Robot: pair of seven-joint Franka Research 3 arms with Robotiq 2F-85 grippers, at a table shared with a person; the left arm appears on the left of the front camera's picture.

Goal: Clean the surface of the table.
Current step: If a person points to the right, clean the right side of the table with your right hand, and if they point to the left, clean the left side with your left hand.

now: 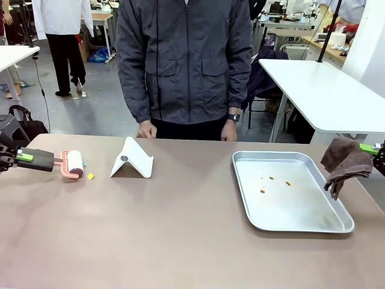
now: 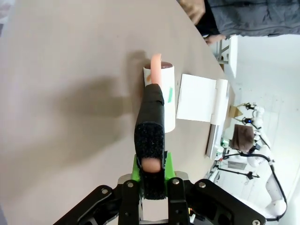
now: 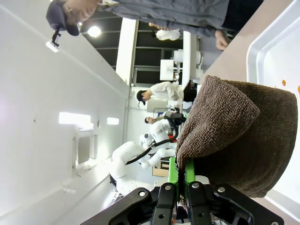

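The brownish-taupe table (image 1: 168, 229) spreads across the front view. At its left edge my left gripper (image 1: 23, 157) is shut on the black handle of a lint roller (image 1: 73, 164), whose white roll rests on the tabletop; the left wrist view looks along the handle to the lint roller (image 2: 161, 96). A small yellow scrap (image 1: 90, 176) lies just right of the roll. At the right edge my right gripper (image 1: 370, 148) is shut on a brown cloth (image 1: 346, 164) that hangs above the tray's right side; the brown cloth (image 3: 234, 131) drapes over the green fingers.
A silver tray (image 1: 301, 226) with a few orange crumbs (image 1: 277, 182) sits on the right. A folded white card stand (image 1: 132, 160) stands left of centre. A person in a dark jacket (image 1: 183, 60) stands at the far edge, hands near the table.
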